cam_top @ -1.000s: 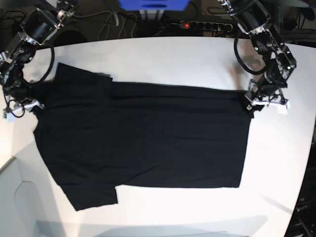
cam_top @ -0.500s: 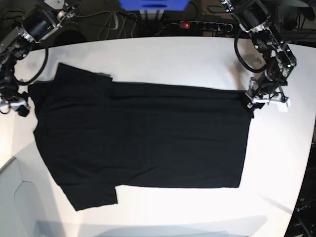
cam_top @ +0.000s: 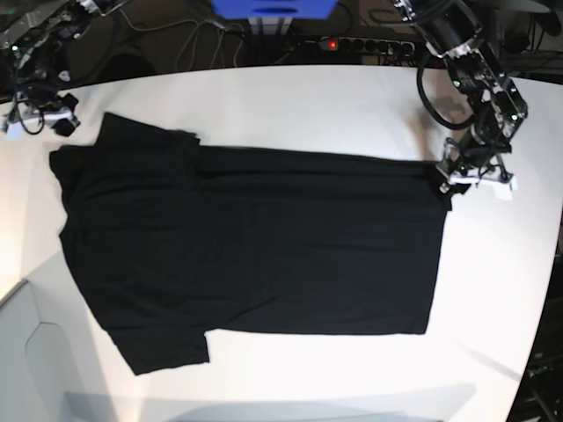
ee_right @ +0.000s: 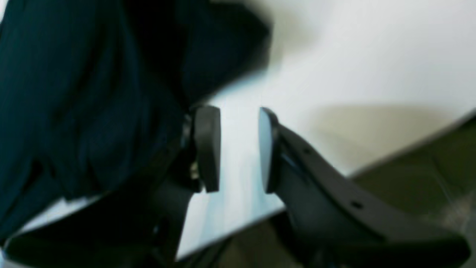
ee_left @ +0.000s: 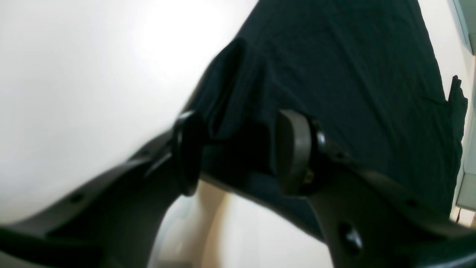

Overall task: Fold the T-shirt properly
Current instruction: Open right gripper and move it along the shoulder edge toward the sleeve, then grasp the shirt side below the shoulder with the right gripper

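Note:
The black T-shirt [cam_top: 255, 237] lies spread flat on the white table [cam_top: 308, 97], sleeves toward the left. My left gripper [cam_top: 459, 180] sits at the shirt's far right corner. In the left wrist view this gripper [ee_left: 240, 149] is open, its pads standing apart with a small fold of the T-shirt [ee_left: 334, 56] between them. My right gripper [cam_top: 40, 119] hangs over the table's far left corner, off the cloth. Its wrist view shows it [ee_right: 237, 149] open with bare table between the pads and the T-shirt [ee_right: 74, 93] to the left.
A power strip [cam_top: 365, 44], cables and a blue object [cam_top: 273, 9] lie behind the table's far edge. A grey surface [cam_top: 35, 352] borders the table at the near left. The table's curved edge runs down the right side.
My right arm has pulled away from the shirt's left edge and swung up toward the far left corner. The left arm and the shirt have stayed still.

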You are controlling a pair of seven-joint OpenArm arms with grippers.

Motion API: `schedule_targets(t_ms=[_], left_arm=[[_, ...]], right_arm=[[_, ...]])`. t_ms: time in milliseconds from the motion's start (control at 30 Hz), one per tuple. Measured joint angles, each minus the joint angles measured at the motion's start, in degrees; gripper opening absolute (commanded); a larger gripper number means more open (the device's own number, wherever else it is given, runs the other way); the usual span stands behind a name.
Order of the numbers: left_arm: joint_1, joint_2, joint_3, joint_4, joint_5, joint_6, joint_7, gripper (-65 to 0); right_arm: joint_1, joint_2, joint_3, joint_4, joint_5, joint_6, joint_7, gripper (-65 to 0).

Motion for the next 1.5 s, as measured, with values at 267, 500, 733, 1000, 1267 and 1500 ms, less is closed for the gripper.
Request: schedule_targets(t_ms=[267, 500, 733, 1000, 1267, 1500], left_arm=[[-0.02, 0.0, 0.0, 0.0, 0.02, -0.02, -0.02, -34.8], [-0.02, 0.0, 0.02, 0.0, 0.0, 0.0, -0.02, -34.8], [-0.02, 0.0, 0.0, 0.0, 0.0, 0.0, 0.0, -34.8], [-0.02, 0.0, 0.0, 0.0, 0.0, 0.02, -0.02, -34.8], [-0.02, 0.0, -0.04, 0.0, 0.0, 0.02, 0.0, -34.8], [-0.02, 0.0, -0.09, -0.02, 0.02, 0.04, -0.02, -34.8]], right_arm=[[0.7, -2.25, 0.02, 0.04, 0.13, 4.98, -7.93, -46.9], [3.43, -2.16, 0.0, -5.07, 1.86, 5.6, -9.33, -46.9], [3.87, -1.62, -0.09, -8.52, 3.85, 5.77, -8.02, -46.9], [3.72, -1.77, -3.67, -8.79, 3.43, 5.81, -7.98, -64.0], [3.5, -2.12, -7.1, -4.2, -0.31, 6.19, -10.67, -65.0], [4.02, -2.01, -11.74, 6.56, 0.44, 6.21, -10.14, -65.0]])
